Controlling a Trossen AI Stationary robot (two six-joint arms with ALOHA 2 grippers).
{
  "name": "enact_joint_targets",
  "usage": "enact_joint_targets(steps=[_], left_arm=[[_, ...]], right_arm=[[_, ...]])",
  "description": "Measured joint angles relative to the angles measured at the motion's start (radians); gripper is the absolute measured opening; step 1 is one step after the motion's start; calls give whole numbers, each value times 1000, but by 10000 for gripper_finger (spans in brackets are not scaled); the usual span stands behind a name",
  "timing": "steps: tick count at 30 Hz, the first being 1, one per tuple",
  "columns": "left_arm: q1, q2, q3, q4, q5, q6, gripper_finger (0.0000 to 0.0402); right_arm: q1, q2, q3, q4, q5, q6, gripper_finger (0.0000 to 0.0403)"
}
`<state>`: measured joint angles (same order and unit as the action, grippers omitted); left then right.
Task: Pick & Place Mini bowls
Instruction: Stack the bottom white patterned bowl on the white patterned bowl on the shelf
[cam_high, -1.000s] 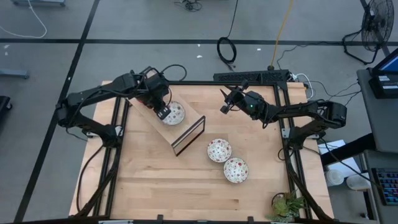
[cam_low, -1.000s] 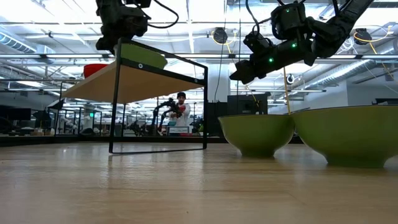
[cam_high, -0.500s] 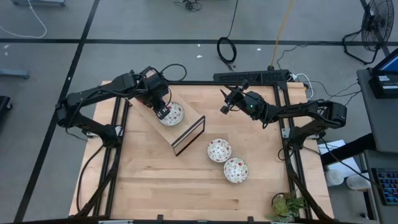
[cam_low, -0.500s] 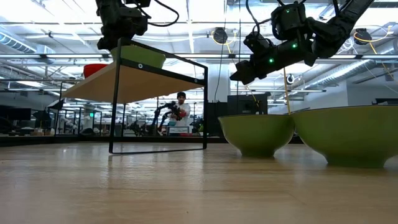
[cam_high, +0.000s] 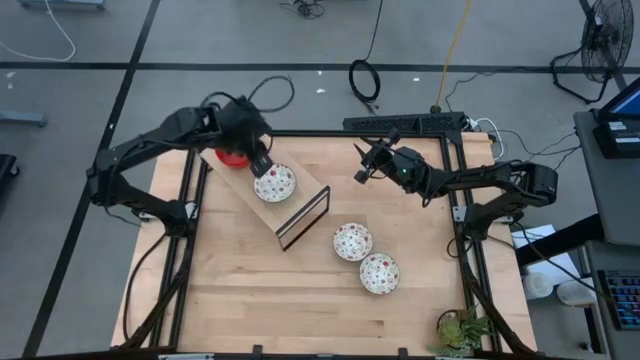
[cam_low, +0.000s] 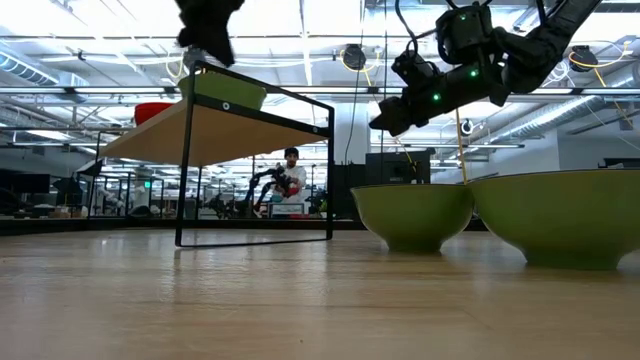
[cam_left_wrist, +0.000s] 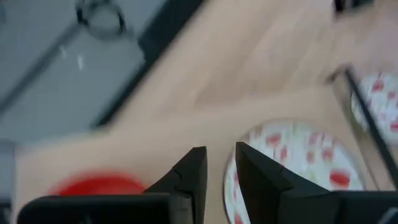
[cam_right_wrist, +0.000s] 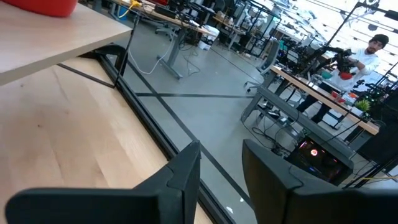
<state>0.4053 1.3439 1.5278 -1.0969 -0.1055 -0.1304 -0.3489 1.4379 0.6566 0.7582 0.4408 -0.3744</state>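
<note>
While left gripper (cam_high: 258, 163) hovers over raised shelf (cam_high: 262, 196), high view shows patterned bowl (cam_high: 274, 183) and red bowl (cam_high: 233, 156) on shelf, two patterned bowls (cam_high: 353, 241) on bench (cam_high: 250, 290). Low view: right gripper (cam_low: 385, 118) idle above bench. Left wrist view: fingers (cam_left_wrist: 193, 177) slightly spread, holding nothing. Right wrist view: fingers (cam_right_wrist: 183, 168) apart, holding nothing. Advise: lift clear of bowl rim before next reach.
</note>
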Motion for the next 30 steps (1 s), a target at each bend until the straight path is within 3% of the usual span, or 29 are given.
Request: enact_joint_targets(steps=[5, 10, 12, 15, 18, 21, 26, 30], left_arm=[[0, 1, -17, 228, 0, 198, 88], [0, 2, -96, 471, 28, 328, 88], [5, 2, -143, 597, 61, 364, 88], [23, 2, -213, 756, 140, 395, 88], [35, 2, -293, 895, 208, 384, 88], [26, 3, -361, 1004, 270, 352, 88], [-40, 3, -409, 1095, 389, 410, 88], [-120, 3, -424, 1108, 394, 539, 88]], right_arm=[[83, -68, 2, -73, 0, -22, 105], [219, -214, 91, -501, -5, -40, 105], [260, -255, 170, -742, -48, 44, 105], [288, -285, 274, -1058, -256, 217, 105], [301, -286, 337, -1239, -467, 397, 105], [319, -289, 349, -1363, -597, 566, 105], [384, -288, 306, -1439, -655, 863, 105], [455, -288, 236, -1433, -655, 1030, 107]])
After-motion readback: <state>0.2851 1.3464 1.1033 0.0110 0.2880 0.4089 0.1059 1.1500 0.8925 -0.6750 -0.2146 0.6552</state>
